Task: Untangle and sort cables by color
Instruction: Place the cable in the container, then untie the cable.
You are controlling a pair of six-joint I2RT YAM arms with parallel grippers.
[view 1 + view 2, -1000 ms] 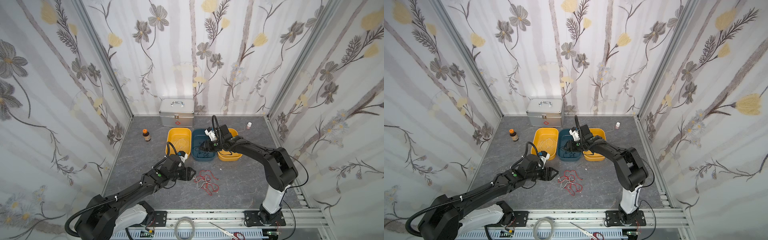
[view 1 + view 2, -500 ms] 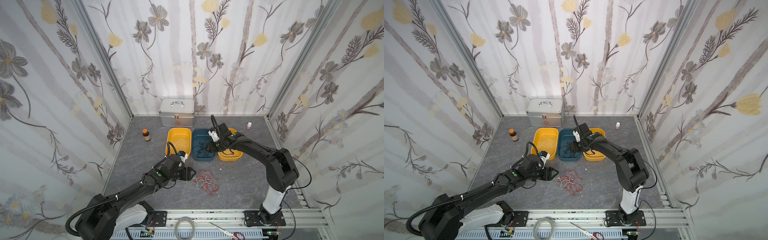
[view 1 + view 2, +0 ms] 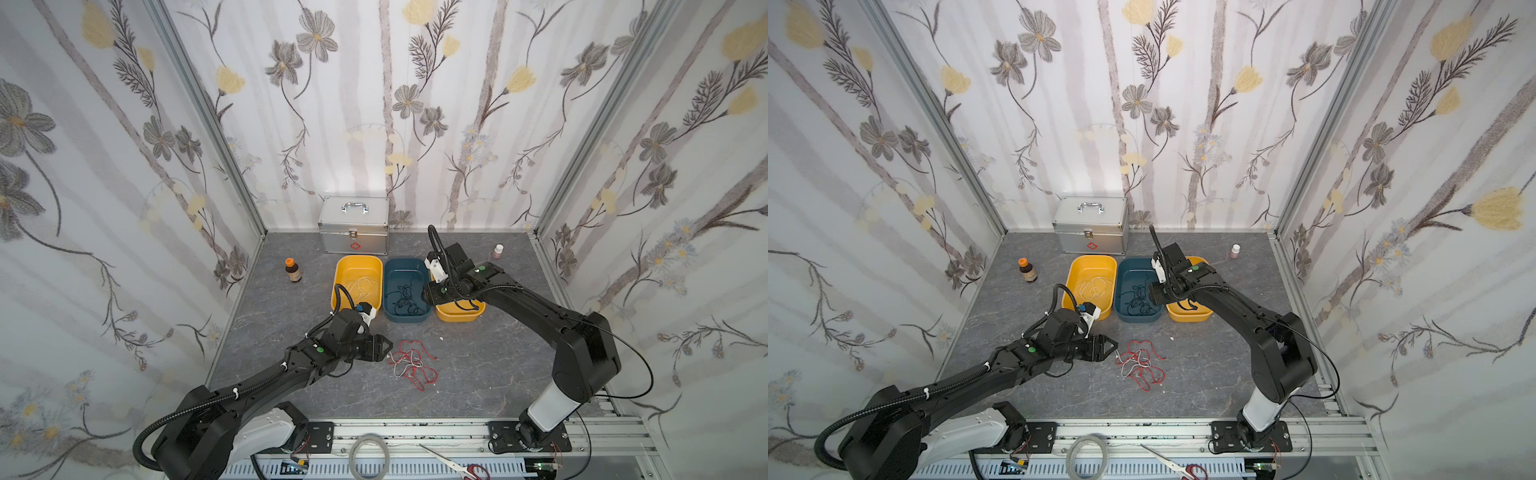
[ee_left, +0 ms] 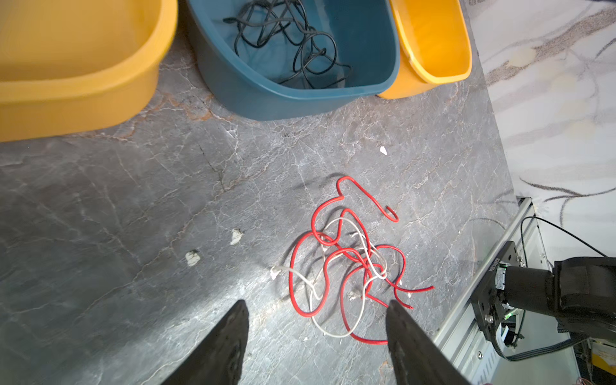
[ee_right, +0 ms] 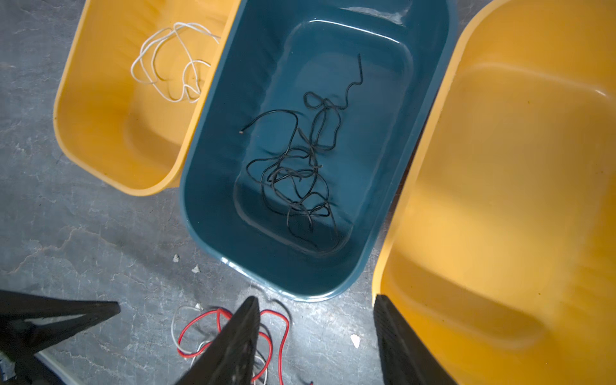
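A tangle of red and white cables (image 3: 411,363) (image 3: 1140,365) (image 4: 346,266) (image 5: 233,333) lies on the grey table. Just left of it my left gripper (image 3: 388,347) (image 3: 1115,345) (image 4: 316,303) is low over the table, open and empty. Black cables (image 3: 405,297) (image 5: 300,173) (image 4: 290,40) lie in the blue bin (image 3: 405,320) (image 5: 206,133). White cables (image 3: 359,286) (image 5: 170,63) lie in the left yellow bin (image 3: 338,270). My right gripper (image 3: 428,296) (image 3: 1154,293) (image 5: 316,298) hovers open and empty above the blue bin's right rim, beside the right yellow bin (image 3: 459,318) (image 5: 500,166).
A metal case (image 3: 354,226) stands at the back wall. A brown bottle (image 3: 293,271) is left of the bins and a small bottle (image 3: 498,251) at the back right. A tape ring (image 3: 369,451) and scissors (image 3: 453,459) lie on the front rail.
My right gripper has drifted right, to the blue bin's right rim. The left arm and the cables have not moved.
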